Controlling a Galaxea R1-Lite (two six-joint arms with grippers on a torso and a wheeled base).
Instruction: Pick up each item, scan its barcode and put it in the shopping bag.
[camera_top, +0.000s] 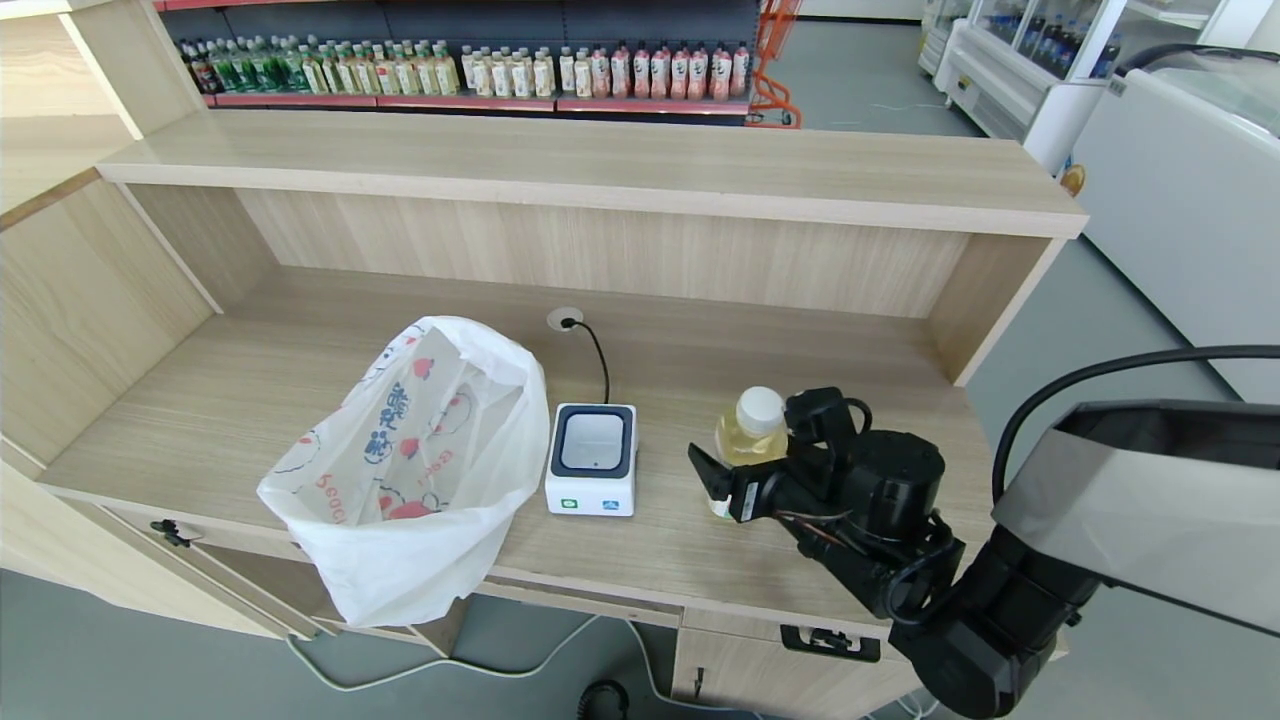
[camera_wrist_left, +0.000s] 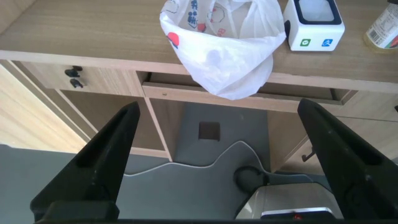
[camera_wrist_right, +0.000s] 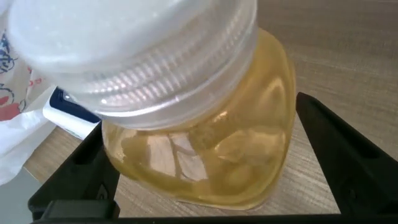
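A small bottle (camera_top: 752, 428) of yellow liquid with a white cap stands on the wooden counter (camera_top: 300, 380), right of the white barcode scanner (camera_top: 592, 458). My right gripper (camera_top: 757, 440) is open, with one finger on each side of the bottle. In the right wrist view the bottle (camera_wrist_right: 205, 143) sits close between the fingers (camera_wrist_right: 336, 149) of the right gripper (camera_wrist_right: 202, 118). The white printed shopping bag (camera_top: 420, 470) stands open left of the scanner and droops over the front edge. My left gripper (camera_wrist_left: 217, 109) hangs open above counter height, facing the bag (camera_wrist_left: 224, 43), scanner (camera_wrist_left: 314, 25) and bottle (camera_wrist_left: 384, 28).
A black cable (camera_top: 598, 360) runs from the scanner to a hole at the counter's back. Wooden side walls and a raised top shelf (camera_top: 600, 170) box in the counter. Drawers with black handles (camera_top: 830, 640) sit under the front edge.
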